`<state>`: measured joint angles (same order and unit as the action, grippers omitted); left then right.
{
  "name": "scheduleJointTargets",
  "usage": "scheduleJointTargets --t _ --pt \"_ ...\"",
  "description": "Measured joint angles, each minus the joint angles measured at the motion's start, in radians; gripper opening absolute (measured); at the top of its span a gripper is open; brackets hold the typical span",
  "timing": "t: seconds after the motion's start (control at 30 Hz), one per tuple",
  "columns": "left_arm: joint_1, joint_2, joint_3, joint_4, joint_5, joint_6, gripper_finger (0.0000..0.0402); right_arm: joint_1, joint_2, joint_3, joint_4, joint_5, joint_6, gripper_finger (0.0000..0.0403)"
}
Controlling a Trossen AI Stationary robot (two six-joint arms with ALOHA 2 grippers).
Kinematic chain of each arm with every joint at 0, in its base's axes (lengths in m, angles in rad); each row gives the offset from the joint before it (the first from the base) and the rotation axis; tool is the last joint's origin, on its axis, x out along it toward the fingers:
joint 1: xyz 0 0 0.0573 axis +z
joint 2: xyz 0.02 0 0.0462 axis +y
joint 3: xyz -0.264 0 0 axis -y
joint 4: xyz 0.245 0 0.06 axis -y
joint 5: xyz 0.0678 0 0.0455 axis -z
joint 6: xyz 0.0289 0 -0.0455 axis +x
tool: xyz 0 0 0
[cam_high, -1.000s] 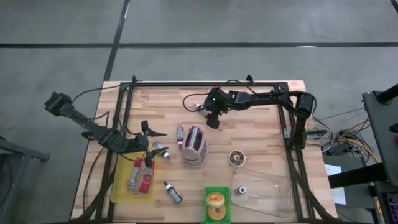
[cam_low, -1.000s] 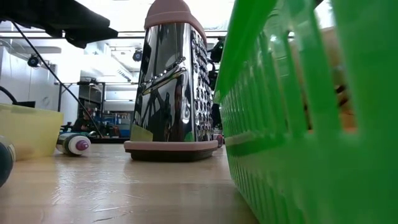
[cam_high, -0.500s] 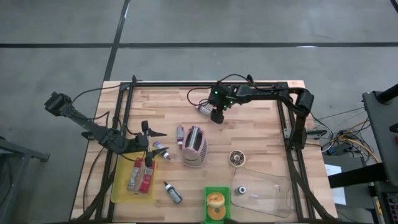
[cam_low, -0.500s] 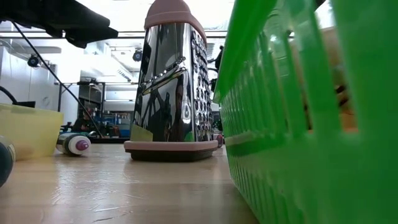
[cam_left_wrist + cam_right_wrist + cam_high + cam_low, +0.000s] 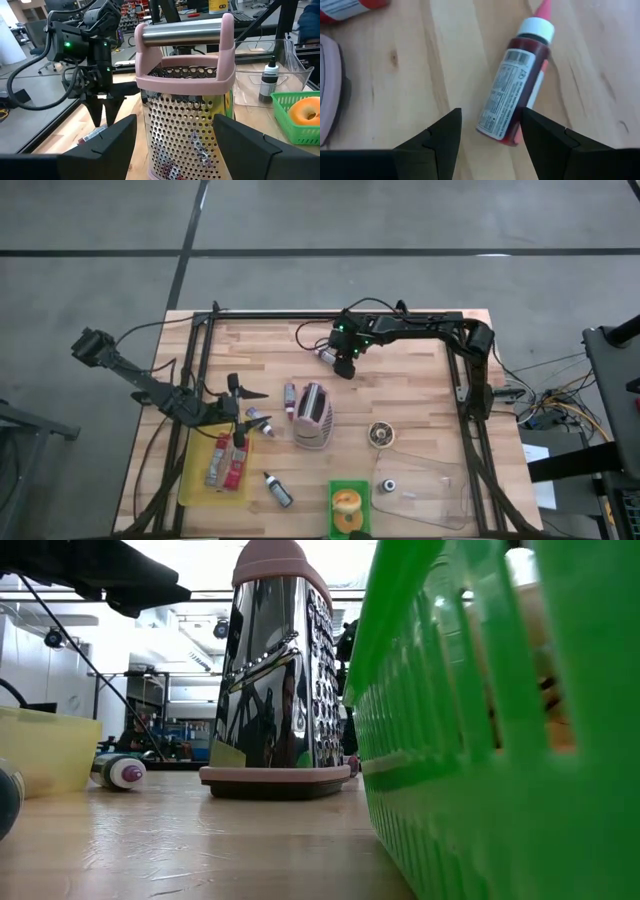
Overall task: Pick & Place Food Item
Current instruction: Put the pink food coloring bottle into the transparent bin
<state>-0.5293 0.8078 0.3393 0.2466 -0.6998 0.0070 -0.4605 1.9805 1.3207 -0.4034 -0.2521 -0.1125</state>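
A small red bottle [image 5: 512, 100] with a white cap and a printed label lies on its side on the wooden table; it also shows in the high view [image 5: 326, 354]. My right gripper [image 5: 490, 114] is open and points down just above the bottle's bottom end, one finger on each side of it; in the high view it is near the centre [image 5: 345, 366]. My left gripper [image 5: 243, 408] is open and empty at the table's left, facing the pink-handled steel grater [image 5: 185, 100]. A bagel [image 5: 347, 502] lies in a green basket [image 5: 335, 525] at the near edge.
A yellow bin [image 5: 195, 485] with red packets stands at the near left. Other small bottles [image 5: 290, 394] [image 5: 277, 489] lie around the grater [image 5: 312, 416]. A clear container [image 5: 425, 485] and a round tin [image 5: 380, 434] are at the near right. A black frame [image 5: 330, 315] rings the table.
My right arm has drawn a little toward the table's far edge, with its gripper staying open over the red bottle. The bottle has kept its place.
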Motion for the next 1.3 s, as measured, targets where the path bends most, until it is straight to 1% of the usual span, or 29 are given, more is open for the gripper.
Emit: scheduleJointTargets --t 0.13,0.3,0.37,0.83,0.97,1.3 --pt "0.001 0.0 0.0 0.0 0.0 0.0 0.0266 0.003 0.032 0.031 -0.024 0.013 -0.019 0.0199" --pt "0.003 0.0 0.0 0.0 0.0 0.0 0.0266 0.004 0.033 0.046 -0.015 0.005 -0.029 0.0199" --pt "0.004 0.0 0.0 0.0 0.0 0.001 0.0266 0.004 0.033 0.046 -0.03 -0.011 -0.024 0.0199" --pt "0.01 0.0 0.0 0.0 0.0 0.007 0.0266 0.011 0.032 0.048 -0.032 -0.019 -0.038 0.0199" --pt "0.015 0.0 0.0 0.001 0.0 0.008 0.0266 0.011 0.032 0.048 -0.033 -0.044 -0.045 0.0198" --pt "0.017 0.0 0.0 0.008 0.0 0.008 0.0266 0.015 0.036 0.047 -0.034 -0.038 -0.049 0.0164"
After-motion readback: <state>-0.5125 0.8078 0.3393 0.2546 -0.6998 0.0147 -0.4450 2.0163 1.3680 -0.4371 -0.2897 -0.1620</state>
